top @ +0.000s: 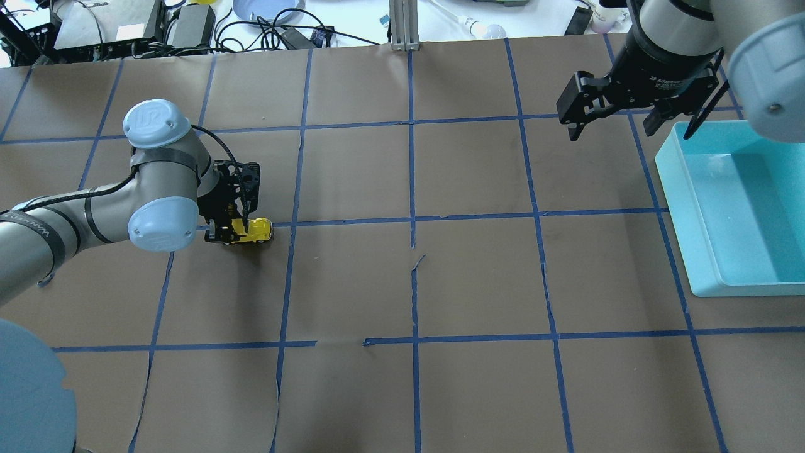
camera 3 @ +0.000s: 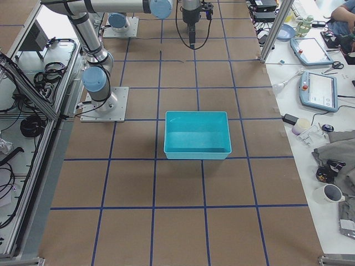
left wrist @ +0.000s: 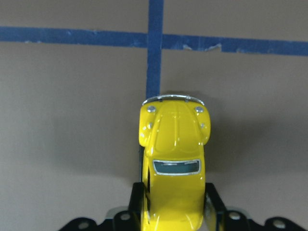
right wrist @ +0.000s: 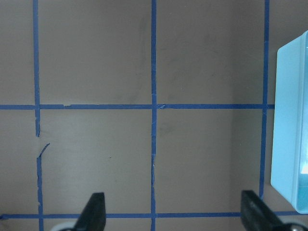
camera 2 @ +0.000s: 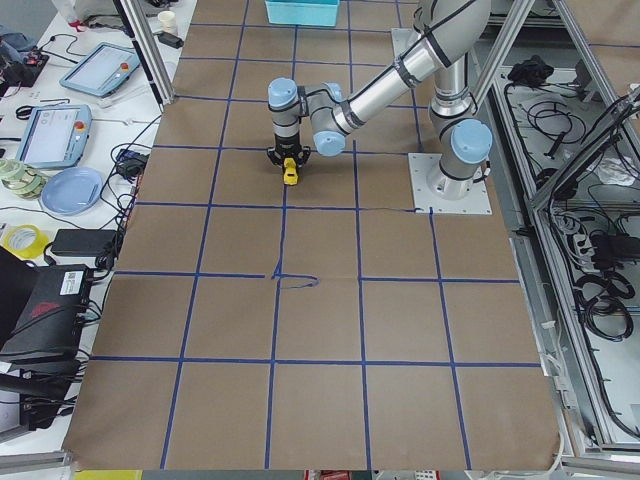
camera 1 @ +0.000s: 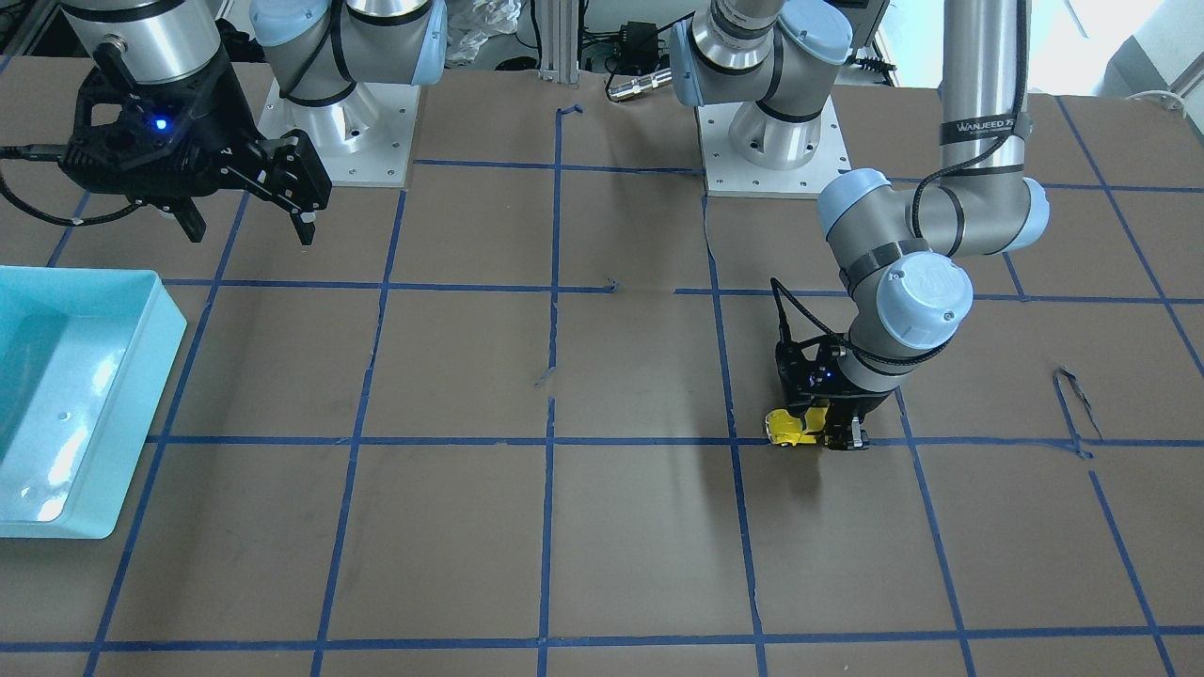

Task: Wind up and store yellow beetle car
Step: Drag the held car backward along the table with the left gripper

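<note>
The yellow beetle car [left wrist: 174,163] sits on the brown table on a blue tape line, nose pointing away from the left wrist camera. My left gripper [left wrist: 174,202] is shut on the car's rear half, one finger on each side. The car also shows in the overhead view [top: 253,230] and the front view [camera 1: 790,426], low at the table under the left gripper [top: 231,231]. My right gripper [top: 613,123] hangs open and empty, high above the table beside the teal bin [top: 742,207]. Its fingertips [right wrist: 94,211] are spread wide in the right wrist view.
The teal bin [camera 1: 56,404] stands at the table's right side, seen empty in the exterior right view [camera 3: 197,136]. Blue tape lines grid the brown table. Cables, tablets and a plate lie beyond the table's far edge.
</note>
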